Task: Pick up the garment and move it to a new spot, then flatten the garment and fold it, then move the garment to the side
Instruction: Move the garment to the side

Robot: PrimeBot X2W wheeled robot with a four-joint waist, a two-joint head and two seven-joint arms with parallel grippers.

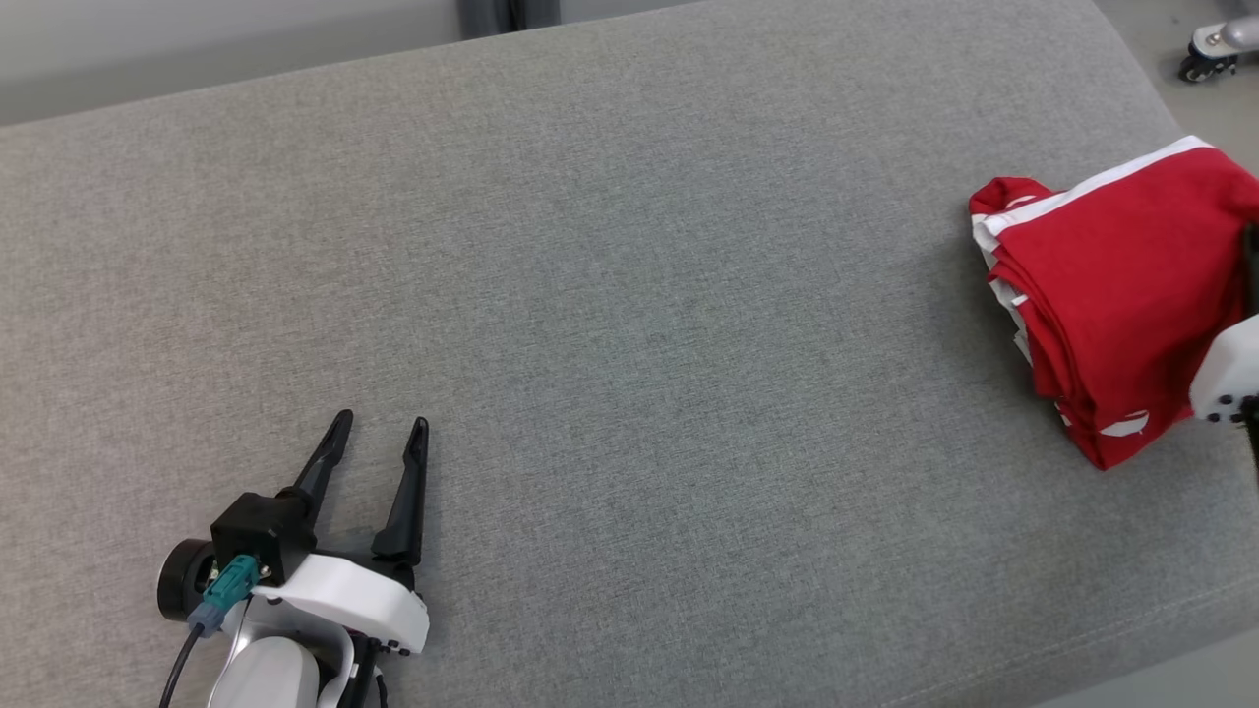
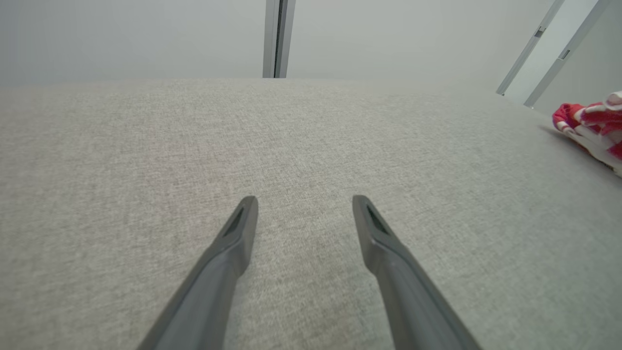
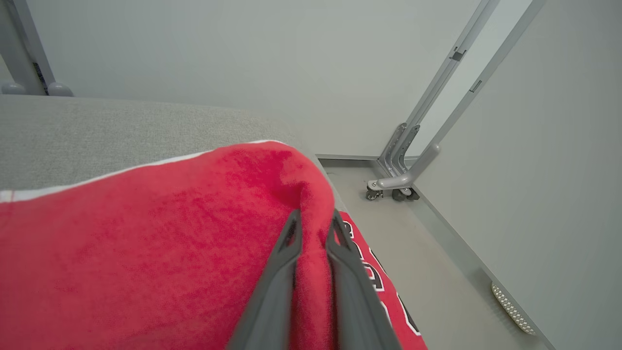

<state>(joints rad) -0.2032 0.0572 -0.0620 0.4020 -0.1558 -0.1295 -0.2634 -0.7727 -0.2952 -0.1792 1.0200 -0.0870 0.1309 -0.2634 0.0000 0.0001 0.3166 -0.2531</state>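
The garment (image 1: pixel 1111 285) is a red top with white trim, folded into a thick bundle at the far right of the grey padded surface (image 1: pixel 629 295). My right gripper (image 3: pixel 313 221) is shut on the garment (image 3: pixel 170 233), its fingers pinching a raised fold near the surface's right edge. Its white wrist (image 1: pixel 1229 374) shows at the right border of the head view. My left gripper (image 1: pixel 382 423) rests open at the lower left, far from the garment. Nothing lies between its fingers (image 2: pixel 305 199), and the garment (image 2: pixel 590 121) shows small at that view's right edge.
The padded surface ends just right of the garment, with bare floor (image 3: pixel 427 272) below. A metal frame on casters (image 3: pixel 398 187) stands on that floor by the wall. A caster (image 1: pixel 1205 59) shows at the top right and a grey post (image 2: pixel 277 39) behind the far edge.
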